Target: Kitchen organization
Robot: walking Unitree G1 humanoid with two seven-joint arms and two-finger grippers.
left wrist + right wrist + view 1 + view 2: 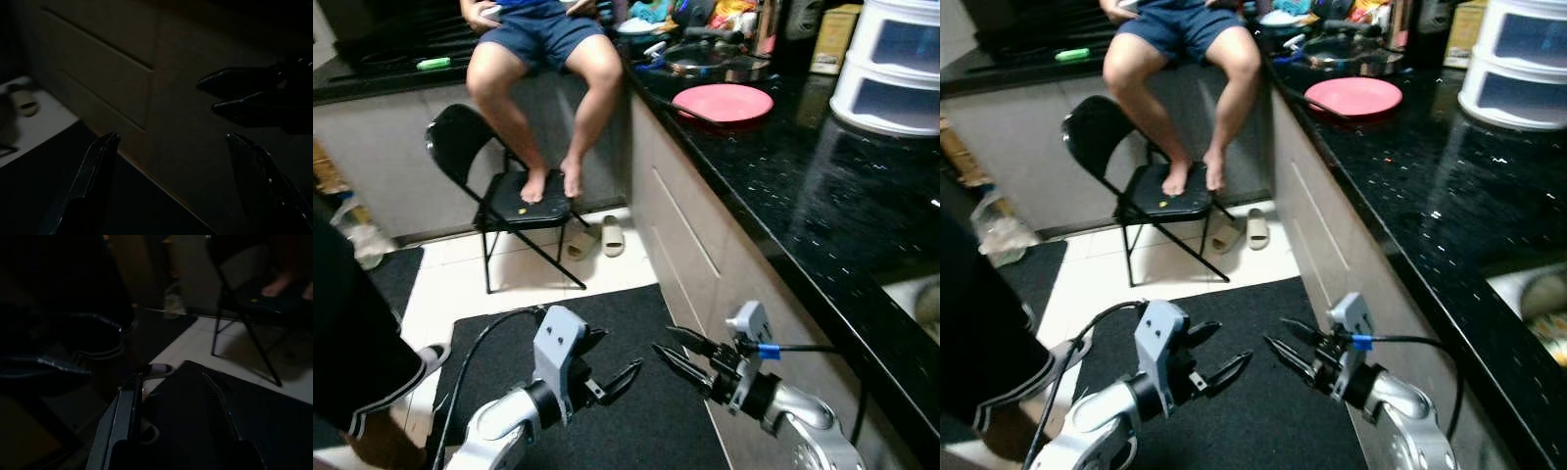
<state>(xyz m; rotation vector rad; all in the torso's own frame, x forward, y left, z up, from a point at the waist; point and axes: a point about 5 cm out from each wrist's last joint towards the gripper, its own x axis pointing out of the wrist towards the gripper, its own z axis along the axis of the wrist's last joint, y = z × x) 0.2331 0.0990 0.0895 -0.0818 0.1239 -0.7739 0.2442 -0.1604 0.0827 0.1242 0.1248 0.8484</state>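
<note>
A person point(540, 59) sits at the far end, feet on a black folding chair point(499, 191); the upper body is cut off by the frame. High above the black floor mat point(636, 392), the left tool point(612, 367) and the right tool point(677, 354) both have their fingers apart and hold nothing. On the black worktop point(783, 186) at the right lie a pink plate point(722, 101) and white drawers point(891, 64), partly cut off. Both wrist views are very dark.

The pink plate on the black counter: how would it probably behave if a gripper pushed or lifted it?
The pink plate lies flat on the glossy counter, so a push would probably slide it, not tip it. It looks shallow with a thin rim, so gripping the edge may be awkward. Whether it is plastic or ceramic cannot be told; treat it as breakable.
</note>
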